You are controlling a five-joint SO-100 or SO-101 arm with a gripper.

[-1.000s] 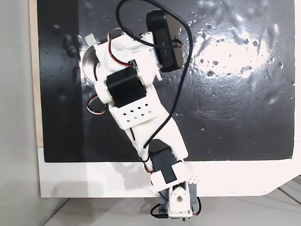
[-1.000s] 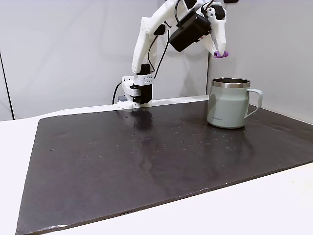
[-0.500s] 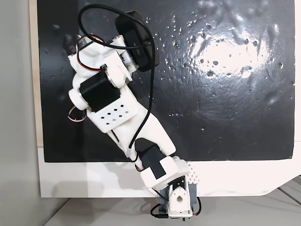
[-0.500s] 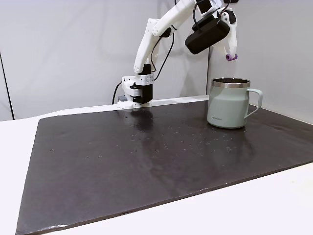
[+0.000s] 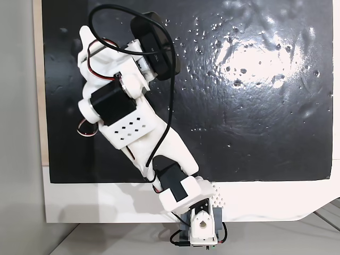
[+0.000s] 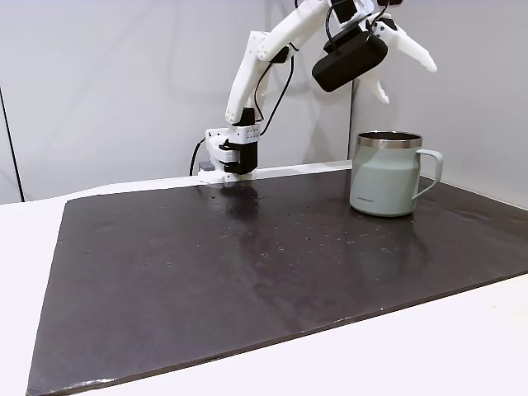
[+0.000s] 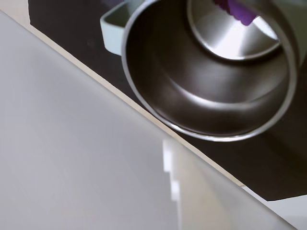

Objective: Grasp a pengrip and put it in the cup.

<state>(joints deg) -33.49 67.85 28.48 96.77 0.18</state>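
Hovering above the cup [image 6: 388, 174] in a fixed view, gripper [image 6: 406, 76] spread wide, jaws splayed and gripping nothing. Pengrip [image 7: 236, 9] lying inside the cup [image 7: 158, 76] in the wrist view, purple against the shiny floor, apart from the claw and below it. Cup standing upright on the dark mat [image 6: 247, 272], handle facing right in that fixed view. Arm [image 5: 133, 122] stretching over the mat's left part in a fixed view from above
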